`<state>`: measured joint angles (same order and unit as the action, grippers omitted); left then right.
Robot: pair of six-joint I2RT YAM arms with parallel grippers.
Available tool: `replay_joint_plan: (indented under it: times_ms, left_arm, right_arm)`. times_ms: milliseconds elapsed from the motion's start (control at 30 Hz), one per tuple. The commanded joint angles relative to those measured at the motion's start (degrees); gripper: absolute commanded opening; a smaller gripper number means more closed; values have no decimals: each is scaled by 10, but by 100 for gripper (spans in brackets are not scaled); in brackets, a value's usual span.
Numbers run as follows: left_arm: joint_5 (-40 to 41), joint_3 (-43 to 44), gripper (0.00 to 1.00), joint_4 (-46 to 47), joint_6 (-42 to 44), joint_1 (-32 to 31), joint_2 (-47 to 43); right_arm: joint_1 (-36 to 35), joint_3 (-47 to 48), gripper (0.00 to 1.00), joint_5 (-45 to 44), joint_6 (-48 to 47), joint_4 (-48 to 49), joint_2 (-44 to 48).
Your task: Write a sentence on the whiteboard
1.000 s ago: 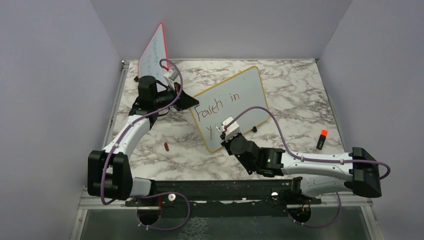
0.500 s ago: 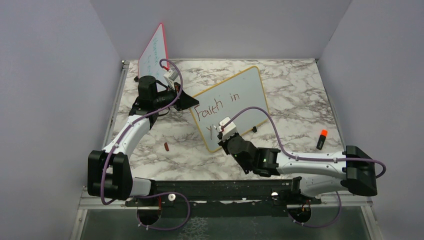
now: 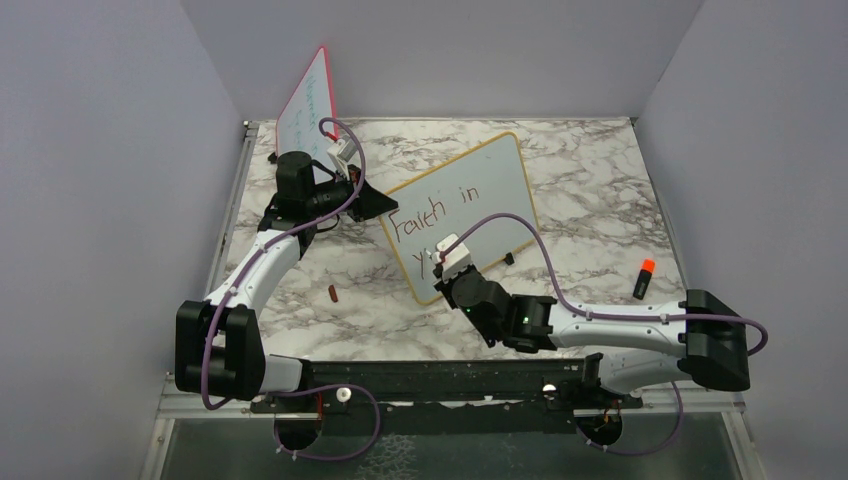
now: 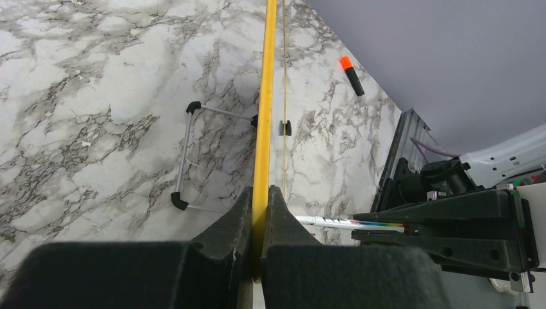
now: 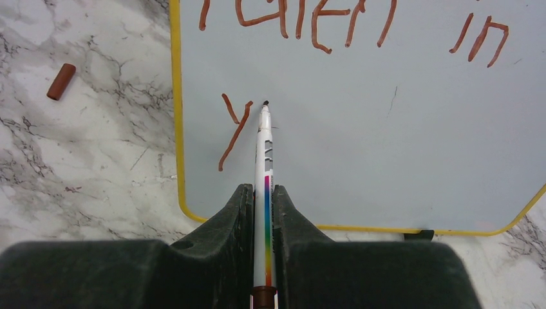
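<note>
The yellow-framed whiteboard (image 3: 470, 200) stands tilted mid-table; in the left wrist view I see its yellow edge (image 4: 264, 116) end-on. My left gripper (image 4: 259, 196) is shut on that edge at the board's left side (image 3: 380, 205). The sentence (image 5: 348, 22) reads "Faith in" in dark red, with a "y" (image 5: 233, 132) started on the line below. My right gripper (image 5: 263, 193) is shut on a white marker (image 5: 264, 154) with a rainbow stripe. Its tip touches the board just right of the "y". From above, the right gripper (image 3: 445, 262) sits at the board's lower left.
A red-framed board (image 3: 308, 105) with faint writing leans at the back left. The marker's dark red cap (image 3: 332, 293) lies on the marble left of the board. An orange-tipped black marker (image 3: 643, 278) lies at the right. The board's wire stand (image 4: 187, 158) rests behind it.
The right arm has shifted slightly left along the board's lower part with the marker. The left arm and the board have not moved.
</note>
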<state>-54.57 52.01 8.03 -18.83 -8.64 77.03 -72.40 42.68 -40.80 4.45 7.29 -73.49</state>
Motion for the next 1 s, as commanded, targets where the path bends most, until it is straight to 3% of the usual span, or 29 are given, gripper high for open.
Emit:
replay_joint_plan:
  times_ms: [0,567,967]
  left_arm:
    - [22,-13,0,-38,24,-11,9]
    - [23,-12,0,-38,25,-11,10]
    - [23,-12,0,-39,26,-11,11]
  right_arm:
    - [4,3,1,19,6,0,-9]
    - [4,2,1,47,23,-62,-2]
    - [4,-6,1,7,23,-85,10]
